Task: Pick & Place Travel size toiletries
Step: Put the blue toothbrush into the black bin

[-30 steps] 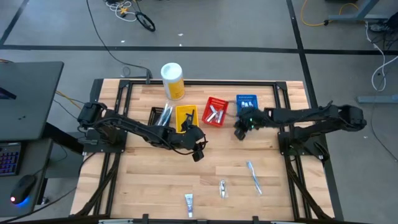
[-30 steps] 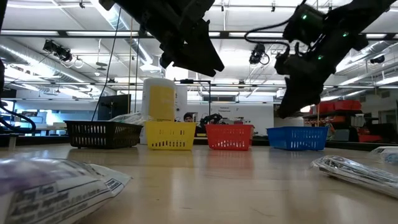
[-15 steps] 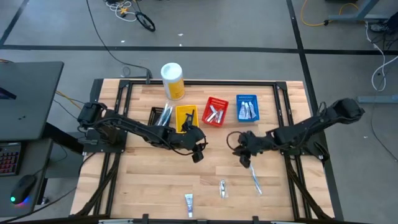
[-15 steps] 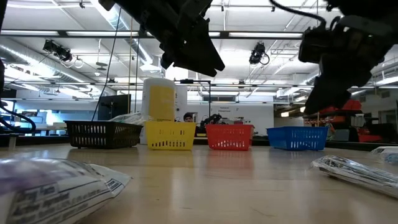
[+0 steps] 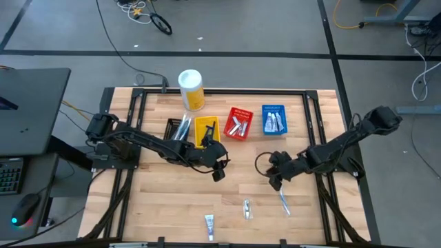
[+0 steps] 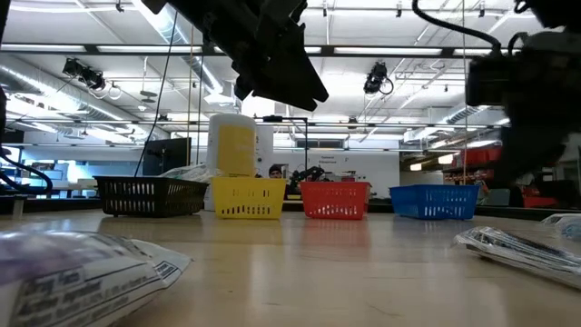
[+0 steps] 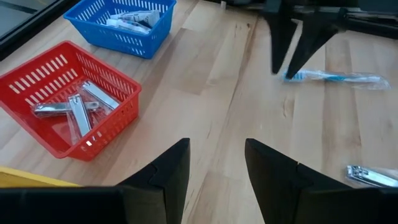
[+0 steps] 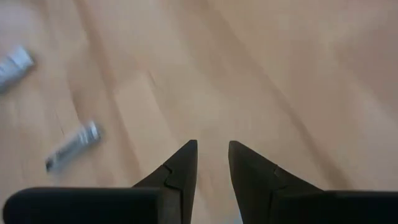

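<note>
Dark fingers of the right claw stand slightly parted and empty, low over the toothbrush, whose near end they hide from above. The left claw hangs released mid-worktop. A tube and a small, hard-to-identify metal piece lie near the front edge; the red basket and blue basket hold more.

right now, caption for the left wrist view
Open left gripper hovers over wooden table beside red plastic basket of metal clippers.
</note>
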Controlling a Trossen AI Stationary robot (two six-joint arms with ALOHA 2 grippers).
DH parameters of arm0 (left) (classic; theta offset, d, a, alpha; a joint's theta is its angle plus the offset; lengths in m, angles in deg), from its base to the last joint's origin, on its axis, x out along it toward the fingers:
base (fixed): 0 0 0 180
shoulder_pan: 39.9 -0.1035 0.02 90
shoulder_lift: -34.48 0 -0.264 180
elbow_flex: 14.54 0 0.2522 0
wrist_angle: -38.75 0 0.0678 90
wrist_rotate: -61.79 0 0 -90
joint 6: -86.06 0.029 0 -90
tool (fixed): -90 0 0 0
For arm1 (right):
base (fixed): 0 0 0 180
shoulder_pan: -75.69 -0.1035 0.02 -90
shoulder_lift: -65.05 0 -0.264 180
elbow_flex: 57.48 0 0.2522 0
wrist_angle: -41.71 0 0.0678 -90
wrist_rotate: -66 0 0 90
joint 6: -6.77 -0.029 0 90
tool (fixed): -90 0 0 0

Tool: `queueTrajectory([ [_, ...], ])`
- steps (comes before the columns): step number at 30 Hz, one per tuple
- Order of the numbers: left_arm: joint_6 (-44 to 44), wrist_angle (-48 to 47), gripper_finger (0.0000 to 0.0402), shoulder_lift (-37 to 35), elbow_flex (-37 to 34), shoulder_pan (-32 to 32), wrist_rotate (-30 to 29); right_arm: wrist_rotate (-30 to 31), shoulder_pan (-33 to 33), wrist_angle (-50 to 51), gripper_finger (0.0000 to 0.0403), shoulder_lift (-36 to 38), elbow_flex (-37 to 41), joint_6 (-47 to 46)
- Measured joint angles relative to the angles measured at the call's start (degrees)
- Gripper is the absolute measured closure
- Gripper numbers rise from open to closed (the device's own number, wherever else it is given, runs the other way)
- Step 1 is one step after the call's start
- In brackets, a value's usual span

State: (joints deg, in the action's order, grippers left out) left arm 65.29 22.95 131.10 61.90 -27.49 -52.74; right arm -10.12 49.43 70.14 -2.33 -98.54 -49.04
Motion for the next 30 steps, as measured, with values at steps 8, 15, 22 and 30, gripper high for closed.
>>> queueTrajectory([
  [8,0.43,0.00,0.0238,0.00,0.02,-0.06,-0.82,-4.99,-9.35,22.47,0.0303,-0.08,-10.40,-14.62],
  [15,0.51,0.04,0.0238,0.01,0.02,-0.13,-2.09,-8.29,-16.18,21.41,0.0304,-5.14,-10.20,-23.09],
  [22,1.09,0.07,0.0238,0.00,0.02,-0.13,-3.30,-9.93,-16.13,18.61,0.0304,-12.37,-8.84,-26.71],
  [30,0.66,0.06,0.0238,0.00,0.02,-0.11,-3.30,-7.72,-14.82,15.64,0.0304,-15.47,-8.84,-26.67],
])
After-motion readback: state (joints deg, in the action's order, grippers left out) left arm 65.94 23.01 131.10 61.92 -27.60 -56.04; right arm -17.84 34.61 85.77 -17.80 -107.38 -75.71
